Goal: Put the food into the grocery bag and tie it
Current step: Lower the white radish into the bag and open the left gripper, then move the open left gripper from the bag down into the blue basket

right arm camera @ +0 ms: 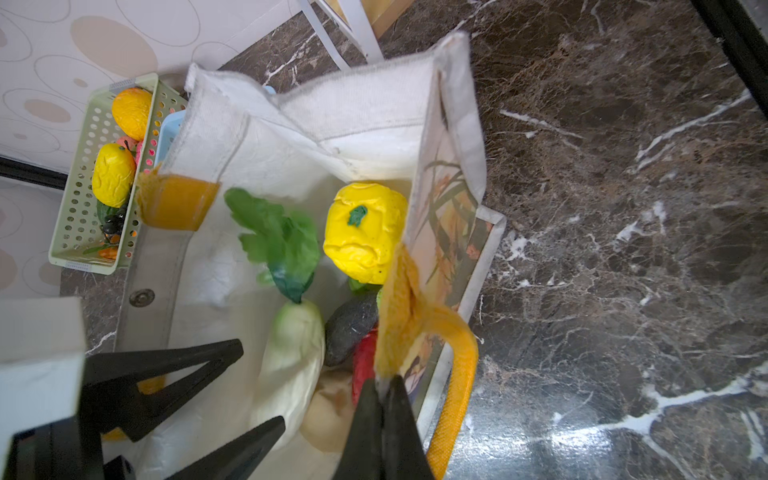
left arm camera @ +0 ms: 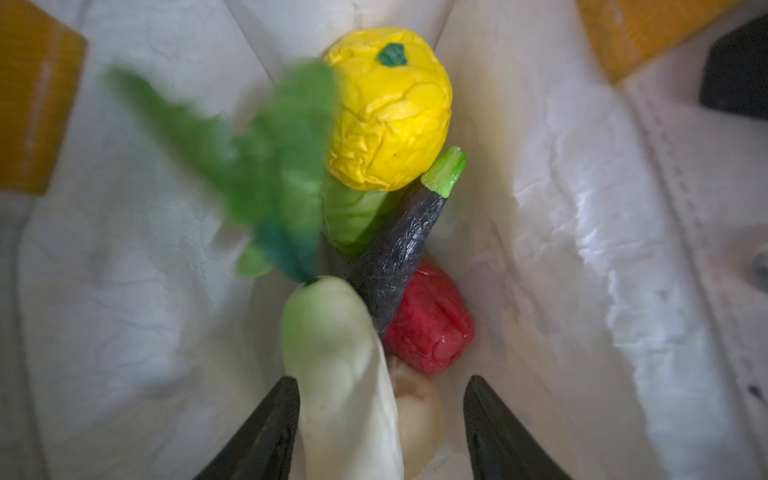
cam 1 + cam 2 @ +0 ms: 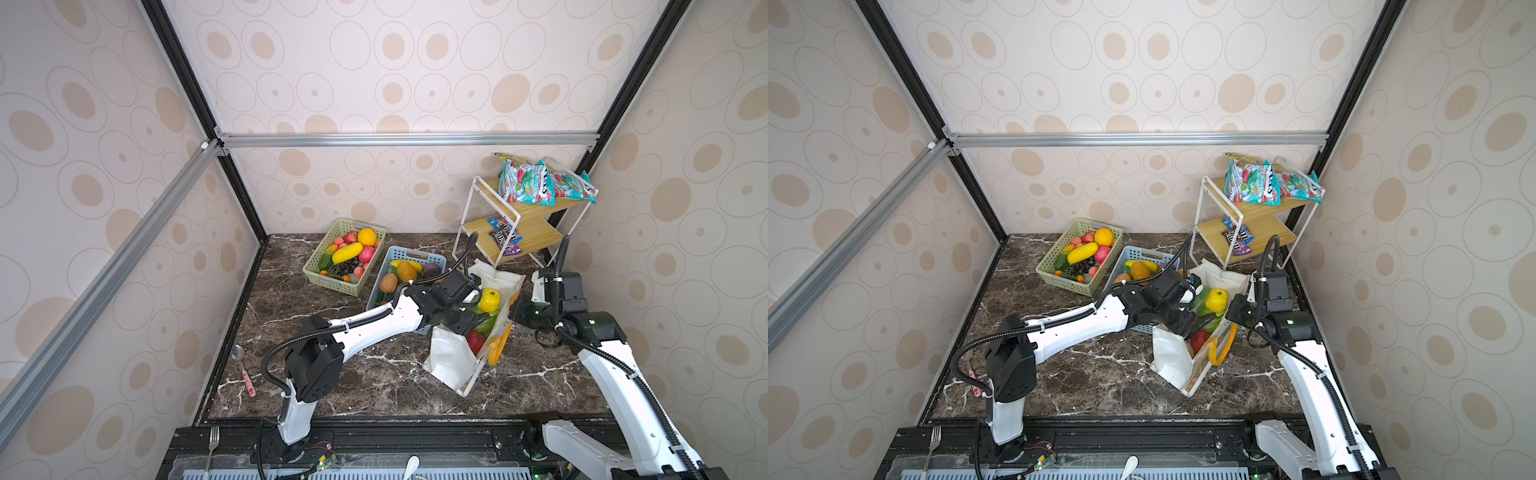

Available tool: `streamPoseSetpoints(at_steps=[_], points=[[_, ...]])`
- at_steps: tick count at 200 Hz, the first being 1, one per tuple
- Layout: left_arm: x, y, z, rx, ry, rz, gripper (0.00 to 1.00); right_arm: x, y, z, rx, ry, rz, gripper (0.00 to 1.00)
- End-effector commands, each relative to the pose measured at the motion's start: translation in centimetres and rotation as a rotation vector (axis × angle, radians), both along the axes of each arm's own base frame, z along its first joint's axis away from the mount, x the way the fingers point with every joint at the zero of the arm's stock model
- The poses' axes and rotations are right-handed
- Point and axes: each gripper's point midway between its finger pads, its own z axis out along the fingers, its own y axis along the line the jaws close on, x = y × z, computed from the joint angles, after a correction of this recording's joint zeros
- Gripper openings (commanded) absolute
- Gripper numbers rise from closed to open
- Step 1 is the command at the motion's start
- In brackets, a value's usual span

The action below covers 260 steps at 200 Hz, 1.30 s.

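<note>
Far left on the marble table (image 3: 374, 386) we spot a spoon (image 3: 243, 368) lying by the wall. Moving along, we have a green basket (image 3: 330, 284) heaped with toy fruit, and just beside it a blue basket (image 3: 415, 252) with a few more pieces. Next to that stands the grocery bag (image 3: 449, 361), mouth open. Now the left gripper (image 2: 382, 379): we see it down inside the bag, claw spread. The white radish (image 2: 332, 332) lies between the fingers, against one and clear of the other, leaves pointing away from the claw. Around it in the bag we make out the yellow fruit (image 2: 388, 108), a pale green cabbage (image 2: 353, 216), a dark piece (image 2: 399, 249) and a red piece (image 2: 432, 328). On to the right gripper (image 1: 383, 382): claw pinching the bag's rim, right where an orange handle (image 1: 457, 374) is sewn on. Behind it we have a shelf (image 3: 528, 237) with snack packets (image 3: 525, 187) on top.
</note>
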Motion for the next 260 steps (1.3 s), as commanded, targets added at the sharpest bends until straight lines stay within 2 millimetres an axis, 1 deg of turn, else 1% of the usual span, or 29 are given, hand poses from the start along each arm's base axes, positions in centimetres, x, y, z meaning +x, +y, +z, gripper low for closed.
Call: streamPoseSetpoints(at_steps=[1, 26, 70, 100, 132, 161, 197, 225, 260], points=[[-0.3, -0.3, 0.8, 0.014, -0.002, -0.027, 0.64, -0.1, -0.3, 0.0, -0.006, 0.008, -0.004, 0.00], [-0.2, -0.9, 3.0, -0.029, -0.018, -0.026, 0.65, 0.0, -0.3, 0.1, -0.009, 0.009, -0.003, 0.00], [1.5, -1.0, 7.4, -0.080, -0.100, 0.040, 0.66, -0.1, -0.3, 0.1, -0.010, 0.012, -0.001, 0.00], [2.8, -0.3, 9.8, -0.087, -0.162, 0.096, 0.68, -0.3, -0.3, -0.1, -0.012, 0.014, -0.004, 0.00], [4.4, 0.7, 11.5, -0.091, -0.208, 0.156, 0.69, -0.5, -0.3, -0.4, -0.004, 0.017, -0.005, 0.00], [6.6, 2.5, 12.0, -0.058, -0.249, 0.245, 0.69, -0.5, -0.2, -0.6, 0.003, 0.018, -0.006, 0.00], [9.7, 6.0, 11.4, -0.012, -0.262, 0.361, 0.70, -0.6, -0.2, -0.8, 0.000, 0.021, -0.006, 0.00], [11.7, 8.9, 11.5, -0.001, -0.269, 0.440, 0.72, -0.8, -0.3, -1.0, -0.005, 0.022, -0.006, 0.00], [13.8, 12.7, 9.6, 0.051, -0.242, 0.543, 0.72, -0.9, -0.4, -1.2, -0.011, 0.028, -0.005, 0.00]])
